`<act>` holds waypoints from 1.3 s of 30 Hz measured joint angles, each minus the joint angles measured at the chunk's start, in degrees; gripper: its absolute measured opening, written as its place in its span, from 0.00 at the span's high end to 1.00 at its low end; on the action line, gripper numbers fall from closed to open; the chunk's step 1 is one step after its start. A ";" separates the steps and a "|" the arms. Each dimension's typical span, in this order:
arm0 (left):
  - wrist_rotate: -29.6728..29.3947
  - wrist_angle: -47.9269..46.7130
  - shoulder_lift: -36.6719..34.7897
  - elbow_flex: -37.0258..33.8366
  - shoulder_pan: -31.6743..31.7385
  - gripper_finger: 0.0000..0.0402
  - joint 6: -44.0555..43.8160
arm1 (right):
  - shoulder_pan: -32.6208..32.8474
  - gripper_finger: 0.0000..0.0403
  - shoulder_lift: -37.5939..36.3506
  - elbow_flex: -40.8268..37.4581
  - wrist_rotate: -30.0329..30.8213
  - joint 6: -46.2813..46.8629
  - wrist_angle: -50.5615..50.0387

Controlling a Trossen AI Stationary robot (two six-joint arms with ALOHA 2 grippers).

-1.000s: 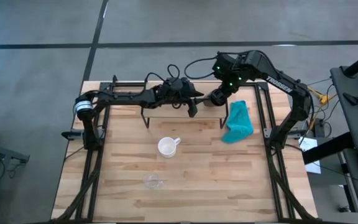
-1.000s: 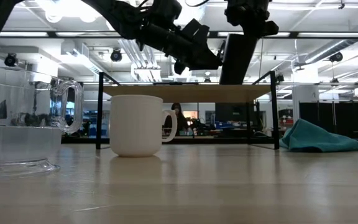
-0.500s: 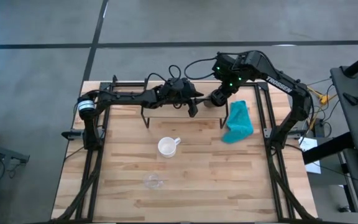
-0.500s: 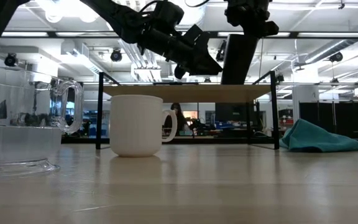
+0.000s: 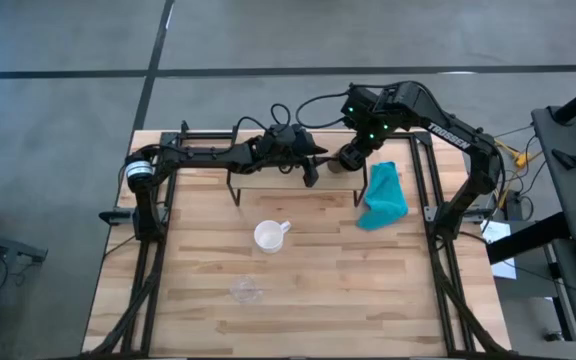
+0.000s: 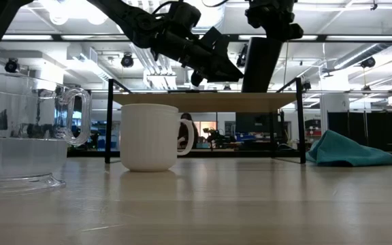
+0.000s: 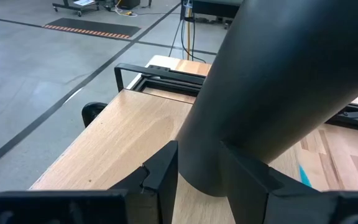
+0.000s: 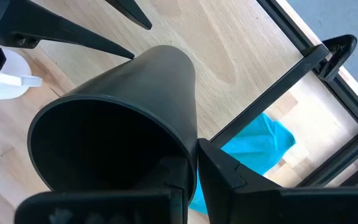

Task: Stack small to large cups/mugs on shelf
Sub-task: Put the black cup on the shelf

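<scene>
The tall black cup [image 6: 258,64] stands over the right part of the light-wood shelf [image 6: 182,101], slightly tilted, and my right gripper [image 6: 269,30] is shut on its top. The cup [image 7: 272,81] fills the left wrist view. My left gripper [image 6: 239,67] is open beside it on the cup's left, with its fingers [image 7: 163,171] either side of the lower end. On the tabletop in front of the shelf stand the white handled mug [image 5: 268,236] and, nearer, the clear glass cup [image 5: 247,292]. My right gripper [image 8: 194,158] holds the black cup by its rim [image 8: 188,146], one finger inside the opening and one outside the wall. It comes from above, pointing down. The cup hangs nearly upright below it, its base [image 6: 256,90] at the shelf board; touching or not, I cannot tell. My left gripper's fingers flank the cup's lower end [image 7: 204,177]; I cannot tell whether they touch it.
A teal cloth [image 5: 383,195] lies crumpled on the table by the shelf's right end. The shelf's thin black legs [image 6: 107,122] stand behind the mug. Open tabletop lies along the near edge to the right of the glass cup.
My left gripper has dipped a little beside the black cup. The cup and my right gripper have kept their place.
</scene>
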 joint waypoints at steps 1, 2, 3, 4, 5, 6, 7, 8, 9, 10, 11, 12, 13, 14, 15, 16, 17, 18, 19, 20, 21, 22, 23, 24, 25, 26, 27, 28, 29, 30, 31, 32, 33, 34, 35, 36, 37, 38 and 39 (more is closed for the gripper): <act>-0.01 0.00 0.00 0.00 0.00 0.74 0.00 | 0.00 0.94 0.00 0.00 0.05 0.00 0.11; -0.02 0.00 0.00 0.00 0.00 0.74 -0.01 | 0.00 0.94 0.00 0.00 0.09 -0.18 0.24; -0.02 -0.01 0.00 0.00 0.04 0.74 -0.01 | 0.00 0.94 0.00 0.00 0.10 -0.27 0.34; -0.01 -0.01 0.00 0.00 0.11 0.74 -0.02 | 0.00 0.94 0.00 0.00 0.11 -0.39 0.43; 0.00 0.00 0.00 0.00 0.13 0.74 0.00 | 0.00 0.94 0.00 0.00 0.11 -0.43 0.49; 0.02 0.00 0.00 0.00 0.18 0.74 -0.01 | 0.00 0.94 0.00 0.00 0.11 -0.53 0.58; 0.02 0.00 0.00 0.00 0.24 0.74 -0.01 | 0.00 0.94 0.00 0.00 0.12 -0.77 0.71; 0.02 0.00 0.00 0.00 0.24 0.74 -0.01 | 0.00 0.94 0.00 -0.02 0.16 -1.15 0.90; 0.02 -0.02 0.00 0.00 0.24 0.74 0.00 | 0.00 0.94 0.00 -0.02 0.26 -1.55 1.25; 0.02 -0.02 0.00 0.00 0.24 0.74 0.00 | -0.01 0.94 0.00 -0.02 0.31 -2.14 1.76; 0.02 -0.02 0.00 0.00 0.24 0.74 0.00 | -0.02 0.94 0.00 -0.02 0.33 -2.96 2.30; 0.02 -0.02 0.00 0.00 0.24 0.74 -0.01 | -0.02 0.94 0.00 -0.02 0.31 -3.94 2.95; 0.03 -0.01 0.00 0.00 0.24 0.74 0.00 | -0.02 0.94 0.00 -0.02 0.31 -4.78 3.76; 0.04 0.03 0.00 0.00 0.24 0.74 -0.01 | 0.00 0.94 0.02 -0.02 0.25 -5.29 4.50; 0.04 0.04 0.00 0.00 0.25 0.74 -0.02 | 0.00 0.94 0.04 -0.02 0.20 -5.42 4.91; 0.06 0.04 0.00 0.00 0.26 0.74 0.00 | 0.00 0.94 0.04 -0.02 0.10 -5.47 4.84; 0.07 0.04 0.00 0.00 0.30 0.74 0.00 | 0.00 0.94 0.04 -0.02 0.07 -5.47 4.66; 0.09 0.04 0.00 0.00 0.37 0.74 0.00 | 0.00 0.94 0.04 -0.02 0.07 -5.48 4.58; 0.11 0.04 0.00 0.00 0.41 0.74 0.00 | 0.00 0.94 0.04 -0.02 0.08 -5.63 4.60; 0.13 0.04 0.00 0.00 0.50 0.74 0.00 | 0.00 0.94 0.04 -0.02 0.09 -5.78 4.61; 0.15 0.04 0.00 0.00 0.55 0.74 0.00 | 0.00 0.94 0.04 -0.02 0.11 -5.79 4.58; 0.17 0.04 0.00 0.00 0.61 0.74 0.00 | 0.00 0.94 0.04 -0.02 0.11 -5.79 4.62; 0.17 0.04 0.00 0.00 0.65 0.74 -0.01 | -0.05 0.94 0.04 -0.02 0.16 -5.82 4.70; 0.16 0.14 0.00 0.00 0.71 0.74 0.00 | -0.15 0.94 0.04 -0.02 0.30 -5.84 4.89; 0.16 0.40 0.00 0.00 0.73 0.74 0.00 | -0.20 0.94 0.04 -0.02 0.54 -5.84 5.21; 0.15 0.46 0.00 0.00 0.74 0.74 -0.01 | -0.31 0.94 0.04 -0.02 0.98 -5.86 5.65; 0.15 0.53 0.00 0.00 0.74 0.74 0.00 | -0.37 0.94 0.04 -0.02 1.51 -5.97 6.30; 0.15 0.61 0.00 0.00 0.77 0.74 -0.02 | -0.42 0.94 0.04 -0.02 1.70 -5.97 6.96; 0.15 0.61 0.00 0.00 0.77 0.74 0.00 | -0.53 0.94 0.04 -0.02 1.73 -5.97 7.55; 0.13 0.61 0.00 0.00 0.77 0.74 -0.02 | -0.55 0.94 0.04 -0.02 1.76 -5.97 7.98; 0.15 0.63 0.00 0.00 0.77 0.74 0.00 | -0.58 0.94 0.04 -0.02 1.77 -5.97 8.05; 0.15 0.65 0.00 0.00 0.77 0.74 -0.02 | -0.57 0.94 0.04 -0.02 1.77 -5.97 7.89; 0.15 0.66 0.00 0.00 0.77 0.74 -0.01 | -0.57 0.94 0.04 -0.02 1.77 -5.97 7.91; 0.15 0.66 0.00 0.00 0.82 0.74 -0.02 | -0.64 0.94 0.04 -0.02 1.77 -5.97 7.96; 0.15 0.66 0.00 0.00 0.86 0.74 -0.02 | -0.66 0.94 0.04 -0.02 1.77 -5.97 7.97; 0.15 0.66 0.00 0.00 0.85 0.74 -0.02 | -0.66 0.94 0.04 -0.02 1.77 -5.97 8.09; 0.15 0.66 0.00 0.00 0.85 0.74 -0.02 | -0.66 0.94 0.04 -0.02 1.77 -5.97 8.34; 0.15 0.66 0.00 0.00 0.86 0.74 -0.02 | -0.66 0.94 0.04 -0.02 1.78 -5.97 8.75; 0.13 0.66 0.00 0.00 0.88 0.74 -0.02 | -0.67 0.94 0.04 -0.02 1.79 -5.97 9.27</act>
